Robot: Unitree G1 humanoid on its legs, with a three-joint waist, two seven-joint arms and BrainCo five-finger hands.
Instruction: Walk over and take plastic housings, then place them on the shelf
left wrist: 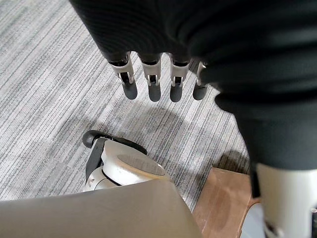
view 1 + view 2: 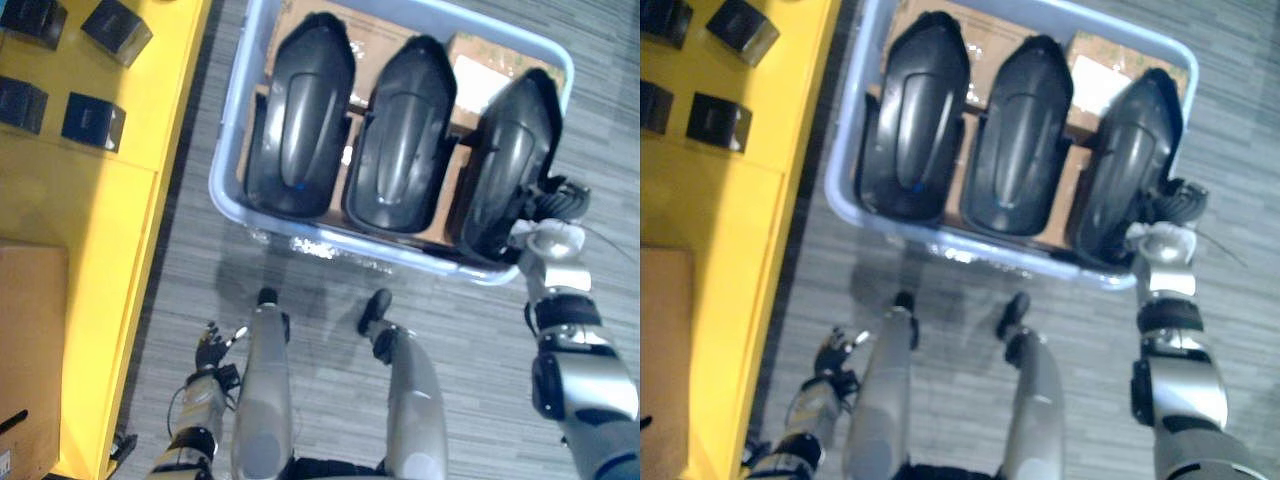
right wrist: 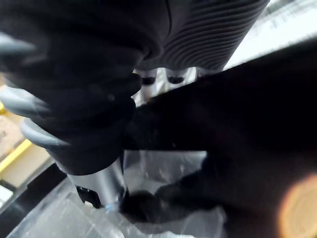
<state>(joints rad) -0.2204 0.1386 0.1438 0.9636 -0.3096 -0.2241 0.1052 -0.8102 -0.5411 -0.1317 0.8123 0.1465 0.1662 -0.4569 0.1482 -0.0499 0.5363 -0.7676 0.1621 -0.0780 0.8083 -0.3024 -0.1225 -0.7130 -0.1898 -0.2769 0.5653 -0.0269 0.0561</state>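
Three black plastic housings stand side by side in a pale blue bin (image 2: 228, 150) on the floor: the left one (image 2: 300, 110), the middle one (image 2: 400, 130) and the right one (image 2: 505, 150). My right hand (image 2: 553, 200) reaches into the bin's near right corner and is at the near end of the right housing. In the right wrist view that housing (image 3: 237, 129) fills the space right in front of the hand (image 3: 89, 114). My left hand (image 2: 212, 350) hangs low at my left side over the carpet, its fingers (image 1: 151, 84) straight and holding nothing.
A yellow surface (image 2: 110, 200) runs along the left and carries several small black boxes (image 2: 95, 120). A brown cardboard box (image 2: 30, 340) sits at its near end. Cardboard pieces (image 2: 490, 75) lie under the housings in the bin. Grey carpet (image 2: 330, 300) separates me from the bin.
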